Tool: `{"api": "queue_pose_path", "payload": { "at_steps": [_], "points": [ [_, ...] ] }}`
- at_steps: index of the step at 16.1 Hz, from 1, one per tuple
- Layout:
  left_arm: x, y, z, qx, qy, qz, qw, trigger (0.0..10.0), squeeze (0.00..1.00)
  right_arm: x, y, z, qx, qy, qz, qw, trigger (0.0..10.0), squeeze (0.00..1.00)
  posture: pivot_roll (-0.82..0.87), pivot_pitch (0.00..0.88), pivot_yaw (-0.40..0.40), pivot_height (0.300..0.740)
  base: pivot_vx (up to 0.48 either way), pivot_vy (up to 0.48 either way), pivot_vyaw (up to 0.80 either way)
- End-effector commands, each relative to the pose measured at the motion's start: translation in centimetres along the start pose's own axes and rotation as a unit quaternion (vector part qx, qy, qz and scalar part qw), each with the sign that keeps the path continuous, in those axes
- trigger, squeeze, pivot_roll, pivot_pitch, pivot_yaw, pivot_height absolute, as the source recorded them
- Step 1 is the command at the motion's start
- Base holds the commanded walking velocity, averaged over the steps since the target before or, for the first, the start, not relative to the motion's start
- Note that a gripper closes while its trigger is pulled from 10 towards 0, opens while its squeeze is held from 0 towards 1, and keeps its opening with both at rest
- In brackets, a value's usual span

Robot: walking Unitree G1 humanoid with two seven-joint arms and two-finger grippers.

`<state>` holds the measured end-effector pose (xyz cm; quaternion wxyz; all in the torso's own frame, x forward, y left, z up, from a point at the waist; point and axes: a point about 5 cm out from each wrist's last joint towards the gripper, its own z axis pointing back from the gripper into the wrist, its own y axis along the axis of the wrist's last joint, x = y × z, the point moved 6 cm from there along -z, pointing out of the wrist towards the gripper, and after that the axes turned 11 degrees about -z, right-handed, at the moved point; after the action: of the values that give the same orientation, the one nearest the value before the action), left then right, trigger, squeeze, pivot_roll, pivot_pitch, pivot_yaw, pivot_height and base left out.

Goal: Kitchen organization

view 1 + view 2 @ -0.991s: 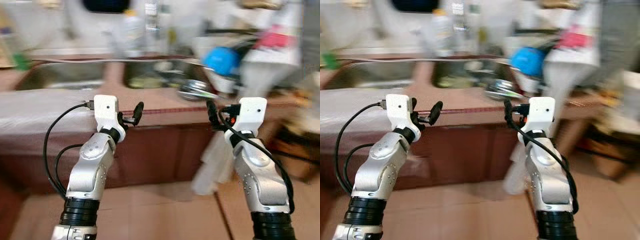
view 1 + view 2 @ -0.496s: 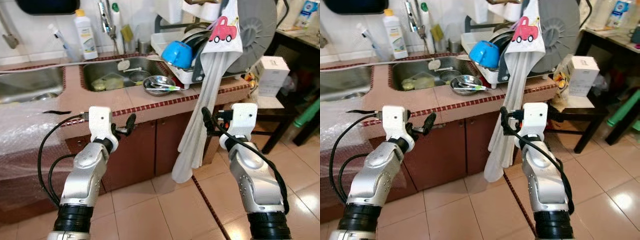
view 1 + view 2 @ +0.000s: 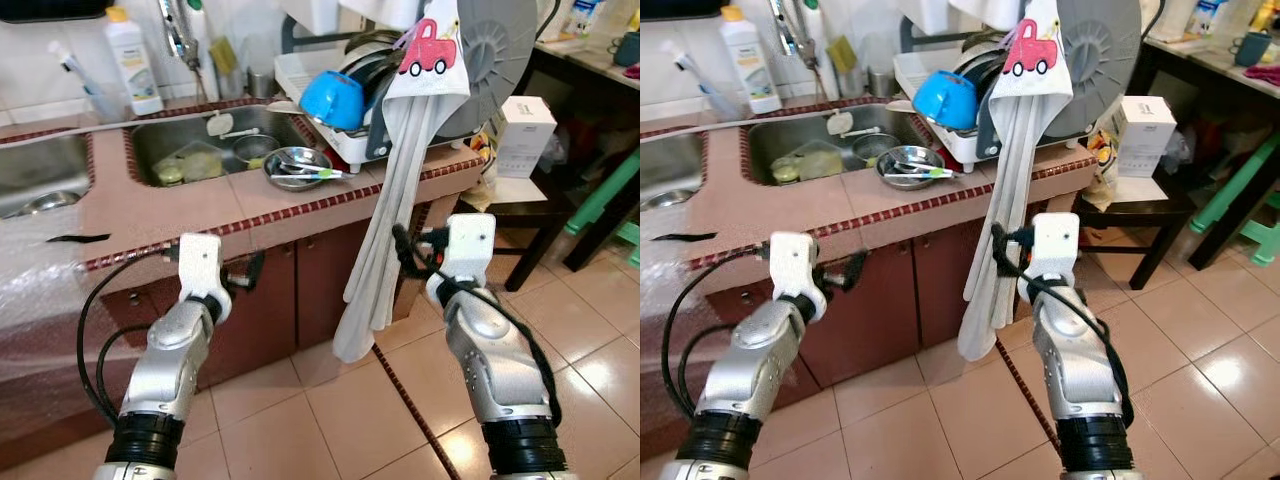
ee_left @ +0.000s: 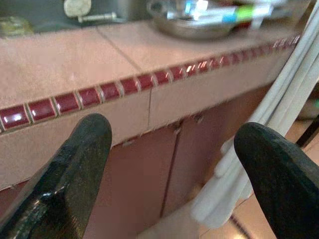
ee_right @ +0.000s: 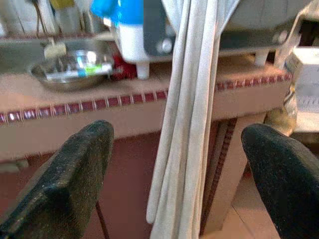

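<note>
Both grippers held up before the pink tiled counter (image 3: 150,205), fingers spread wide, empty: left gripper (image 4: 172,164), right gripper (image 5: 182,169). Shallow steel bowl (image 3: 297,166) sits on counter w/ long white hanging towel (image 3: 385,240) just beside, nr right gripper.

Bare stretch of bench (image 3: 140,200) between sink edge and red tile trim; open approach there from the front. Further right, a steel bowl (image 3: 297,166) with utensils sits on the bench, a dish rack (image 3: 330,100) with a blue bowl (image 3: 333,98) crowded just behind. Long white cloth (image 3: 385,230) hangs from the rack past the bench edge down the cabinet front, just beside the right tool (image 3: 405,247). Left tool (image 3: 252,272), fingers spread, faces closed cabinet doors (image 3: 280,300) below the trim. Floor (image 3: 330,420) between arms open.
</note>
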<state>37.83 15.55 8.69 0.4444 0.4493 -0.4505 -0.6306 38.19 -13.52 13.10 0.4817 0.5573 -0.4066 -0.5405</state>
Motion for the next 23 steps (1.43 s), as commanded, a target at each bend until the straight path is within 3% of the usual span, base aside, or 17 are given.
{"api": "queue_pose_path", "payload": {
  "at_steps": [1, 3, 5, 7, 9, 13, 16, 19, 23],
  "points": [
    [-0.1, -0.6, 0.1, -0.007, -0.002, -0.011, 1.0, 10.0, 0.0, -0.1, -0.7, 0.0, -0.009, 0.003, 0.003, 1.0, 10.0, 0.0, 0.03, 0.0, -0.004, 0.74, 0.0, 0.0, -0.78],
    [-0.1, -2.1, 0.2, -0.03, -0.009, -0.03, 0.999, 10.0, 0.0, 0.2, -2.2, 0.0, -0.027, 0.002, 0.016, 0.999, 10.0, 0.0, 0.04, 0.0, -0.008, 0.74, 0.0, 0.0, -0.78],
    [-0.1, -5.4, 0.4, -0.083, -0.014, -0.044, 0.996, 10.0, 0.0, 0.8, -4.9, 0.3, -0.058, 0.004, 0.037, 0.998, 10.0, 0.0, 0.04, 0.0, -0.006, 0.74, 0.0, 0.0, -0.78],
    [-0.5, -8.2, 1.1, -0.114, -0.011, -0.099, 0.988, 10.0, 0.0, 2.0, -7.0, 0.6, -0.086, -0.009, 0.048, 0.995, 10.0, 0.0, 0.04, 0.0, -0.004, 0.74, 0.0, 0.0, -0.79],
    [-1.0, -10.1, 1.8, -0.134, -0.001, -0.101, 0.986, 10.0, 0.0, 3.8, -8.3, 0.8, -0.103, -0.035, 0.052, 0.993, 10.0, 0.0, 0.04, 0.0, -0.005, 0.74, 0.0, 0.0, -0.79],
    [-0.9, -10.5, 1.9, -0.135, -0.007, -0.1, 0.986, 10.0, 0.0, 5.3, -8.6, 0.8, -0.106, -0.05, 0.06, 0.991, 10.0, 0.0, 0.04, 0.0, -0.005, 0.74, 0.0, 0.0, -0.79],
    [-0.9, -13.2, 2.6, -0.189, -0.011, -0.118, 0.975, 10.0, 0.0, 6.2, -10.5, 1.0, -0.14, -0.061, 0.065, 0.986, 10.0, 0.0, 0.03, 0.0, -0.002, 0.74, 0.0, 0.0, -0.79],
    [-0.8, -13.6, 2.5, -0.199, -0.011, -0.106, 0.974, 10.0, 0.0, 6.8, -11.7, 1.1, -0.167, -0.073, 0.061, 0.981, 10.0, 0.0, 0.04, 0.0, -0.005, 0.74, 0.0, 0.0, -0.75],
    [-0.6, -13.9, 2.4, -0.209, -0.013, -0.131, 0.969, 10.0, 0.0, 7.0, -12.2, 0.9, -0.182, -0.087, 0.029, 0.979, 10.0, 0.0, 0.05, 0.0, -0.011, 0.74, 0.0, 0.0, -0.14]
  ]
}}
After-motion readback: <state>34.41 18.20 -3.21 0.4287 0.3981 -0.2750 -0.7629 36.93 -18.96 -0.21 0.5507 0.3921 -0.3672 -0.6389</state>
